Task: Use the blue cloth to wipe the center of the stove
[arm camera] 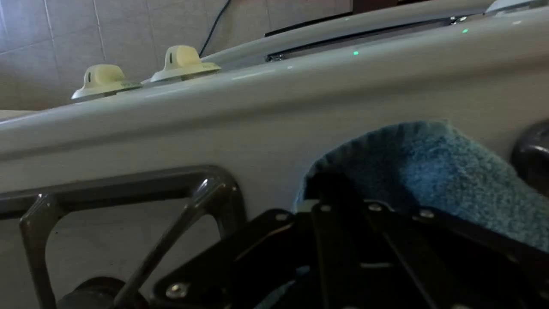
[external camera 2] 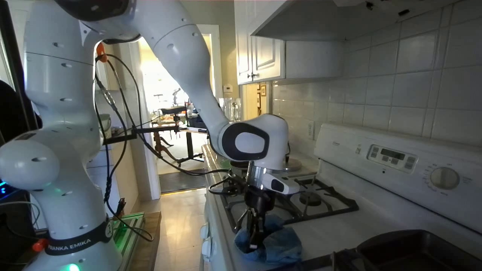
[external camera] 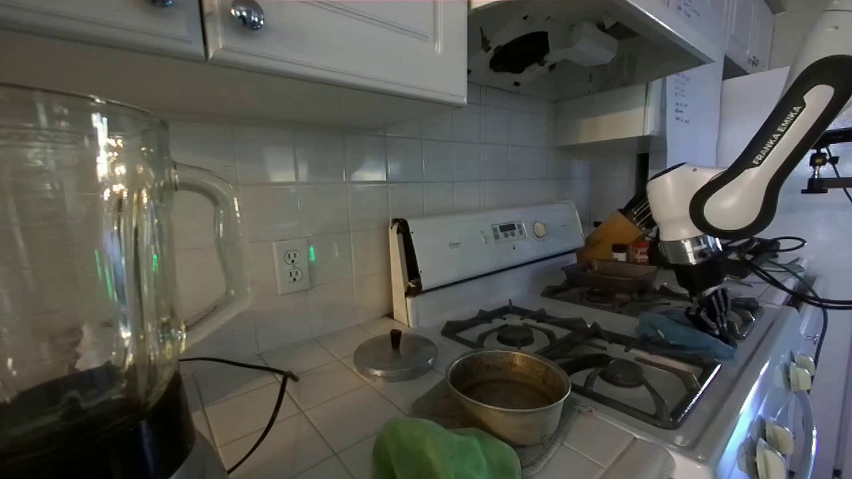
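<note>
On the stove [external camera 2: 324, 233], beneath the arm [external camera 2: 184, 64], wiping appears to be in hand: between the grates [arm camera: 124, 189], toward the front, the blue cloth [external camera 2: 284, 244] is bunched and seems pinched in the closed end effector [external camera 2: 255, 242]. Next, letting go of the cloth and lifting away seems called for. On the arm "FRANKA EMIKA" [external camera: 777, 135] can be read; the stove's badge [external camera: 454, 245] cannot.

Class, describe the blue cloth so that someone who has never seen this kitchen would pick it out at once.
Find the white stove, then the black gripper pointing down at its top. Bunched against that gripper is the blue cloth: crumpled, fuzzy fabric, unlike the rigid dark grates nearby.
</note>
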Controlling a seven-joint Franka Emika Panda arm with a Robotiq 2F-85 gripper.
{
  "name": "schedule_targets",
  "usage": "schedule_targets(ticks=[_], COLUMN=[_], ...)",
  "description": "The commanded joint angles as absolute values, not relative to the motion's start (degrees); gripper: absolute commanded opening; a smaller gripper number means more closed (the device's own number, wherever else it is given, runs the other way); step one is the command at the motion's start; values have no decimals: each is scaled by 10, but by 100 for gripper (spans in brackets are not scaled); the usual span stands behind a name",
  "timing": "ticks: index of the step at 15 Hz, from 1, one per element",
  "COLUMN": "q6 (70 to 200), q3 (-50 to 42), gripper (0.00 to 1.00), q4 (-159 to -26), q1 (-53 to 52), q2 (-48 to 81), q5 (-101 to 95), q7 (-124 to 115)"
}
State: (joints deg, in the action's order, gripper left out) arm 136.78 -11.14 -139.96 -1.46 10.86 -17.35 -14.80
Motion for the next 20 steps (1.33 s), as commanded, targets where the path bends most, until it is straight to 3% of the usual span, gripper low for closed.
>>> schedule_targets(ticks=[1, 9, 11, 20], q6=[1384, 1382, 1383, 1379], q3=[-102, -99, -94, -42], gripper=[39, 96, 100, 100], q4=[-1450, -1483, -1491, -1525], q1=[-3, 5, 7, 26], q2=[72, 14, -7, -127], q5=[-192, -210, -205, -197], q7=[-171, -197, -202, -267])
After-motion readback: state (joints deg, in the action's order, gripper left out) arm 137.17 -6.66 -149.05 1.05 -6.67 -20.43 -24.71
